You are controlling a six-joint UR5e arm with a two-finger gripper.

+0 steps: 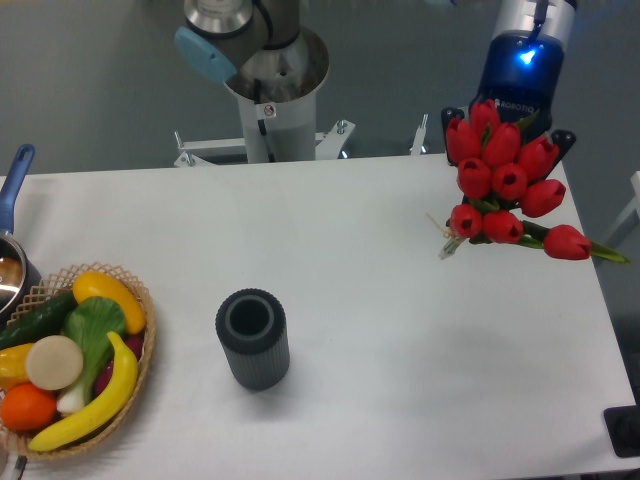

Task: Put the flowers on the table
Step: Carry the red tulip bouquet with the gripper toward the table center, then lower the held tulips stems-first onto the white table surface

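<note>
Nearest edge, left corner: a woven wicker basket (43,292) holding a banana (95,400), an orange (25,408), a yellow pepper (105,295), a dark cucumber (35,320), a pale round slice (53,362) and a leafy green stalk (92,335); the basket sits partly cut off by the frame. Just behind it at the left border, a pot (10,275) with a blue handle (12,185) pointing away; only a sliver shows.

Mid-table, right of the basket and well apart from it: a dark ribbed vase (253,340), upright, mouth open to the camera; nothing seen inside it.

The table (350,250) is white and matte; a dark object (625,430) clips its near right corner, too cut off to name.

Far right: the flowers (505,185), red tulips bunched together, heads facing the camera, one head (567,242) and its green stem (610,256) splaying out to the right past the table edge; pale string ends (443,240) hang at the lower left of the bunch. The bunch appears held above the far right of the table rather than lying on it; contact with the surface cannot be judged from this angle.

Behind the blooms: the gripper (505,135), blue-bodied with a lit indicator, dark finger (563,142) showing beside the tulips; fingers seem closed on the bunch, largely hidden by the heads.

Farthest: the arm's base column (270,110) at the table's far edge.
</note>
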